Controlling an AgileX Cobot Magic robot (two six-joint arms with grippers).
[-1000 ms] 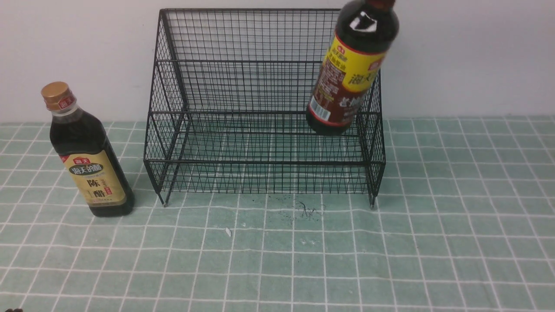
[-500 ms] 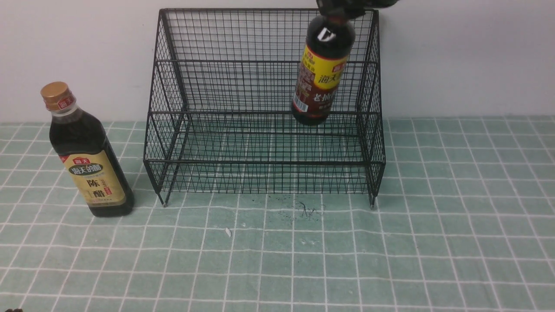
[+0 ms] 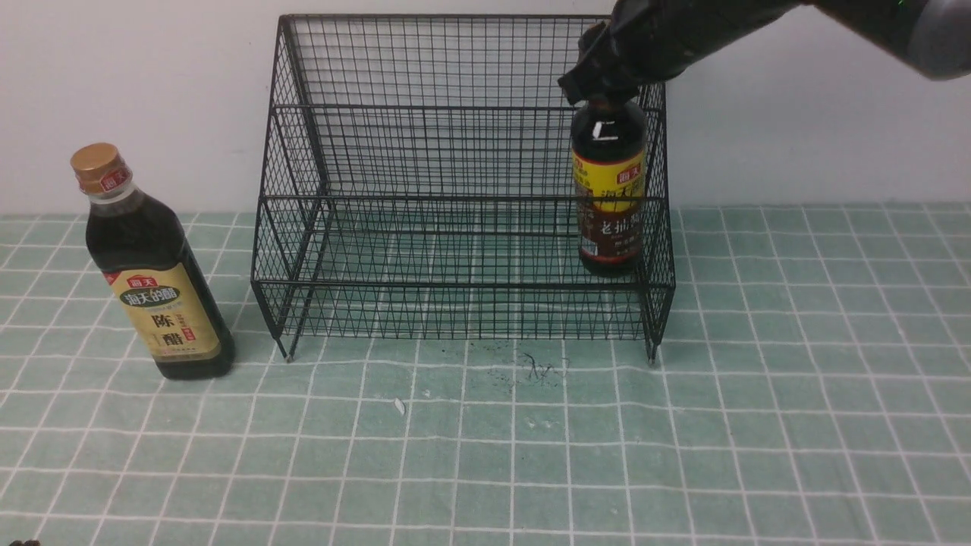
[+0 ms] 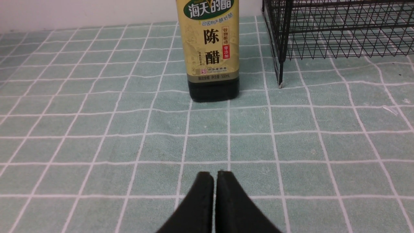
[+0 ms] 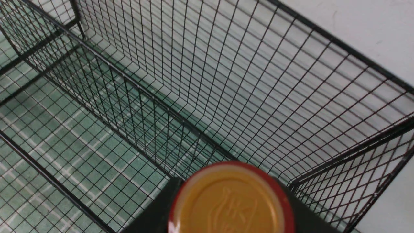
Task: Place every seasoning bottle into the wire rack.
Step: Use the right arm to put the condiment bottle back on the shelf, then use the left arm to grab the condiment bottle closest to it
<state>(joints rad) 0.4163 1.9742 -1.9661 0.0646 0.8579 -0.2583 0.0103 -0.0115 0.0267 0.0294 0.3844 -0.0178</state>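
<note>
Front view showed the wire rack (image 3: 455, 284) on the desk (image 3: 758, 417). The broad bottle (image 3: 155, 288) stood upright just left of the rack, outside it. The slim bottle (image 3: 609, 205) stood at the rack's right end on the lower step, long axis vertical, cap up. The right end effector (image 3: 603, 87) was clamped on its neck. The left end effector (image 4: 215, 181), left of the rack, was pressed together and empty. Both bottles looked heavy, rigid and slick, so the neck seemed the best hold.
</note>
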